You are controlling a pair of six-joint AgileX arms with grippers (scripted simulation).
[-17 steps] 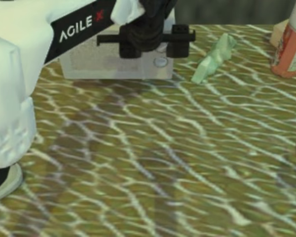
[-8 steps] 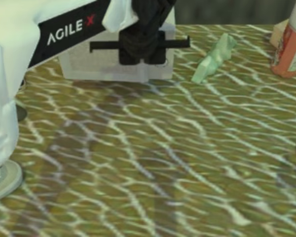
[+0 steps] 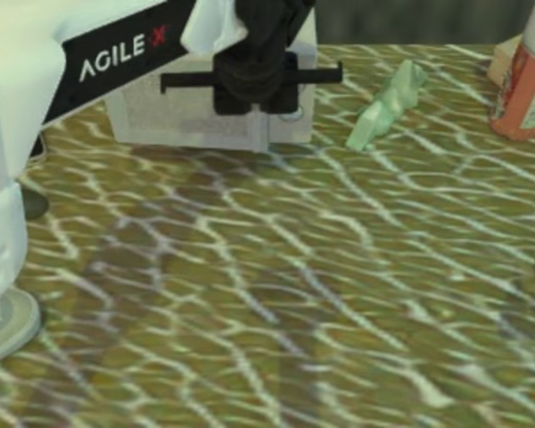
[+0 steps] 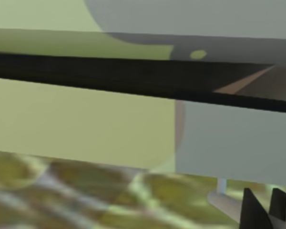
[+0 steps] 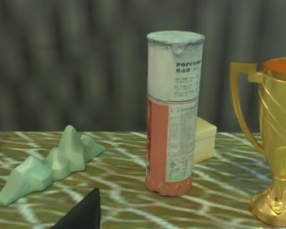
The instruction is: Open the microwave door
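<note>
The cream-white microwave stands at the table's far edge, left of centre. Its door, with a grey speckled window, faces forward, and one silver knob shows to its right. My left gripper reaches down over the microwave's top and is shut at the door's right edge. In the left wrist view the dark fingertips sit against a pale bar under the grey door panel, with a dark gap and a yellowish surface beside it. My right gripper stays off to the right, out of the top view.
A pale green jagged object lies right of the microwave. Farther right stand a red and white popcorn can, a cream block and a gold trophy. The left arm's white base is at the near left.
My left gripper went from wide open to shut at the door's right edge. The left arm shifted left, and the door's lower edge has come slightly forward.
</note>
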